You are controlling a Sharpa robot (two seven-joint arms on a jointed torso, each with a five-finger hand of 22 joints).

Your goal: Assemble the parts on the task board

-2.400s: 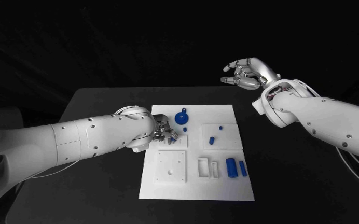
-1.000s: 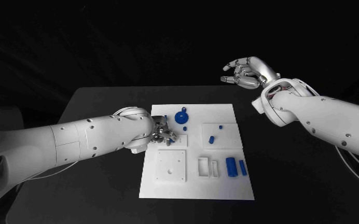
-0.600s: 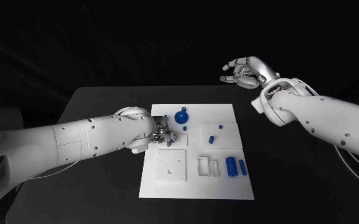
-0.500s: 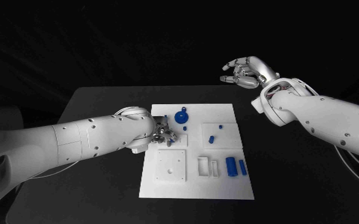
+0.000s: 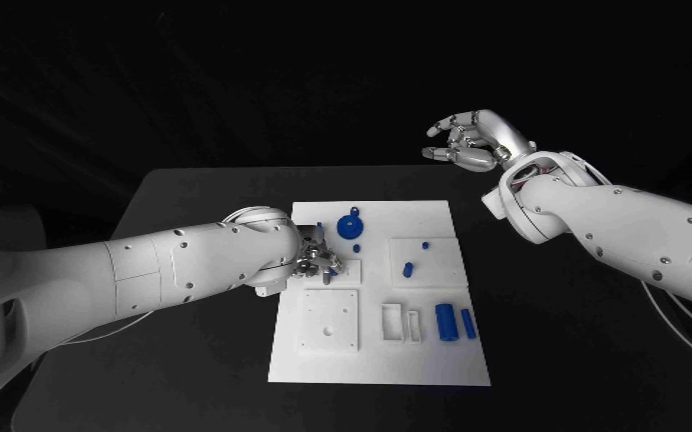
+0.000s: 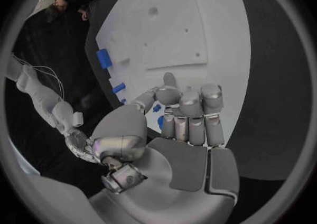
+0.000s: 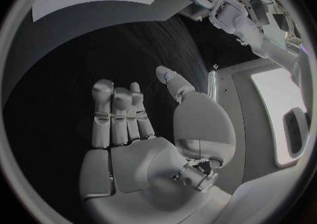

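Task board (image 5: 433, 362) lies mid-surface (image 5: 188, 192). Left hand (image 5: 320, 260) low over board's left side, fingers curled around a small blue part (image 5: 330, 274); grip itself hard to confirm. Right hand (image 5: 473, 142) raised beyond board's far right corner, fingers apart, holding nothing. Blue round part (image 5: 349, 224) near board's far edge; blue cylinders (image 5: 454, 322) near its right edge.

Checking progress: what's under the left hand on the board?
The left hand hovers over the task board; small blue parts peek between its fingers. Whether it grips one is hidden.
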